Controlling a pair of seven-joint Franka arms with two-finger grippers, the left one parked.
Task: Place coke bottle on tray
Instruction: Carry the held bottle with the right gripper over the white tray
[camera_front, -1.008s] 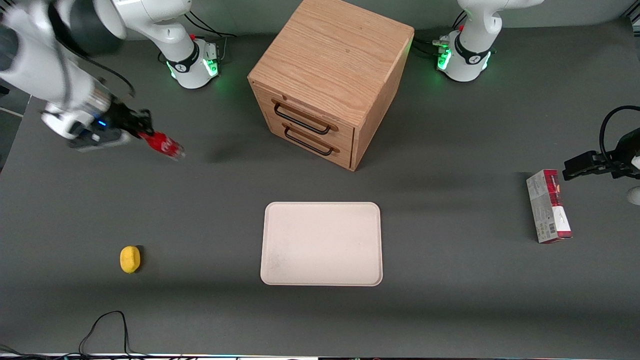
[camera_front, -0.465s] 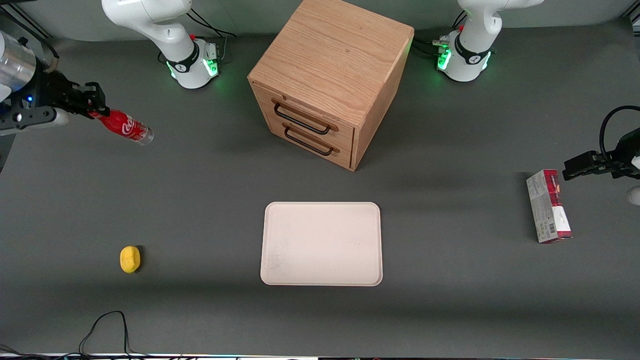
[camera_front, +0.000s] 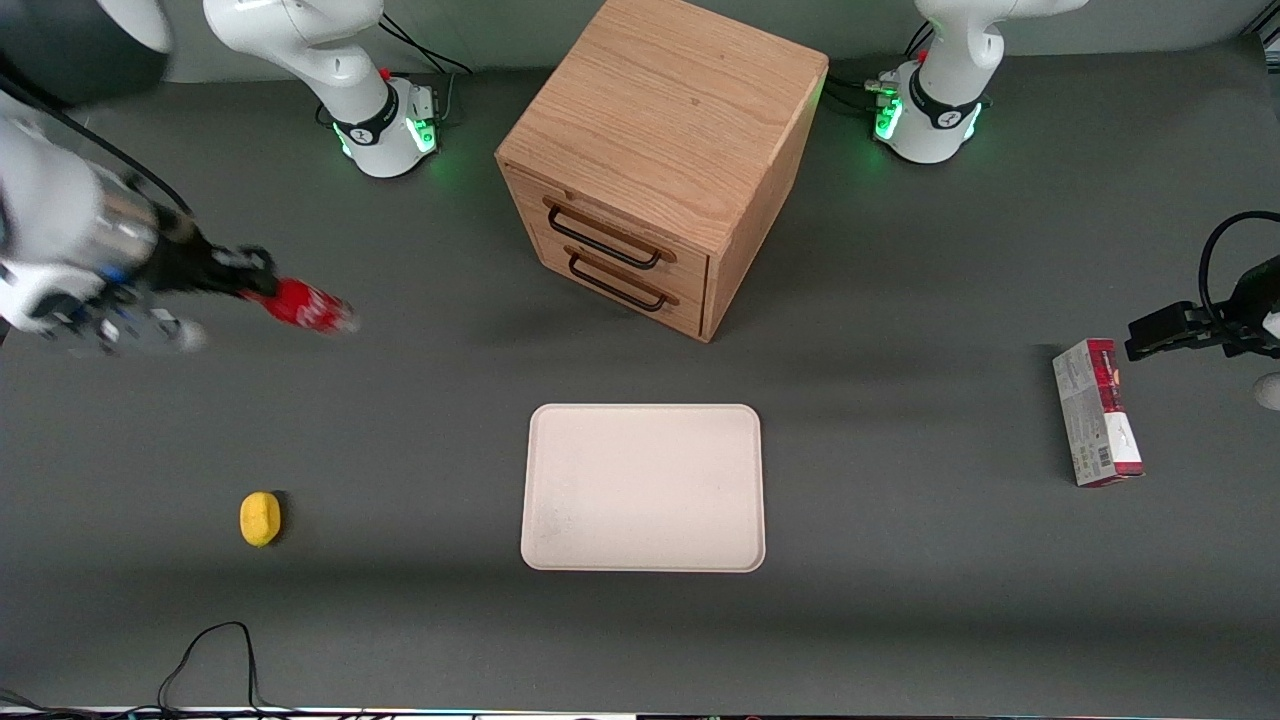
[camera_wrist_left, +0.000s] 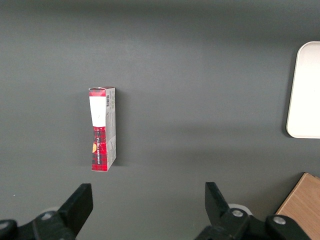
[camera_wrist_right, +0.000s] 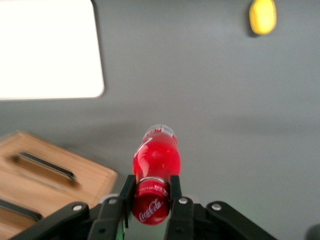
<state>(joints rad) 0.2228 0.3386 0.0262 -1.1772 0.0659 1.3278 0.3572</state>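
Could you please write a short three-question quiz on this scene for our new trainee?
1. True or false: the coke bottle already lies on the tray.
2. Which thing lies toward the parked arm's end of the table? A) lemon B) carton box C) drawer cabinet
3. Fill in: the pincer is shut on the bottle's ____ end.

Key:
1. False; the pincer holds it above the table, toward the working arm's end.
2. B
3. Cap
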